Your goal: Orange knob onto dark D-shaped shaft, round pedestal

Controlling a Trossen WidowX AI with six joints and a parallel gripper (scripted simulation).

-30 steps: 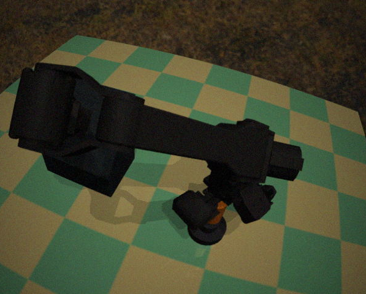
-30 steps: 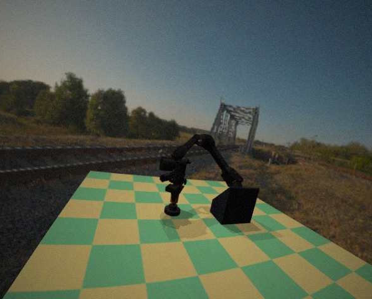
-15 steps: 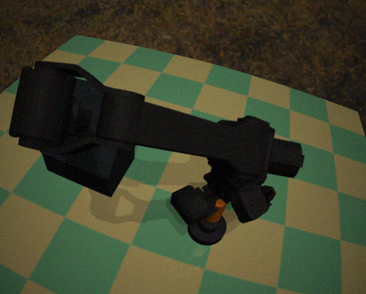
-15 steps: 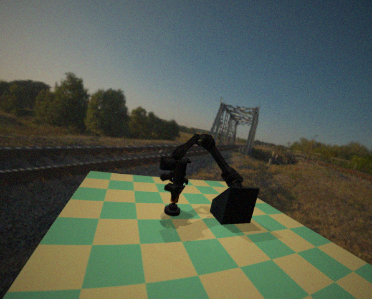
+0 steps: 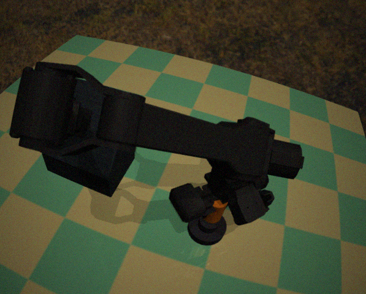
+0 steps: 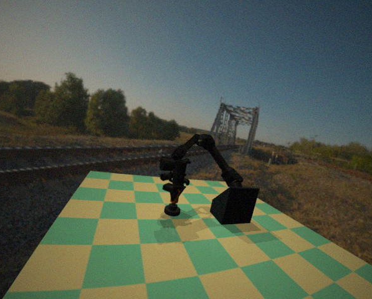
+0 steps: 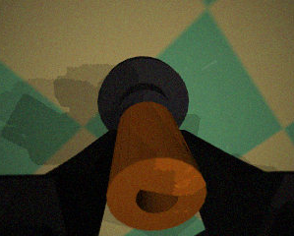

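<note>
The orange knob [image 5: 215, 214] [image 6: 174, 200] [image 7: 148, 140] is a tall, tapering piece. Its wide end faces the wrist camera and shows a D-shaped hole, with the flat edge on the upper side, sloping slightly down to the right. My gripper [image 5: 220, 209] [image 6: 176, 195] [image 7: 147, 136] is shut on the knob, with a dark finger on each side. The round dark pedestal [image 5: 205, 237] [image 6: 172, 211] [image 7: 109, 93] stands under the knob, whose narrow end meets or overlaps its raised centre. The shaft is hidden, and I cannot tell how far the knob is down over it.
The arm's dark wedge-shaped base [image 5: 81, 171] [image 6: 234, 205] stands on the green and tan checkered table [image 5: 163, 269] [image 6: 114, 260], to the left of the pedestal in the top view. The arm reaches over from it, casting shadows on the table.
</note>
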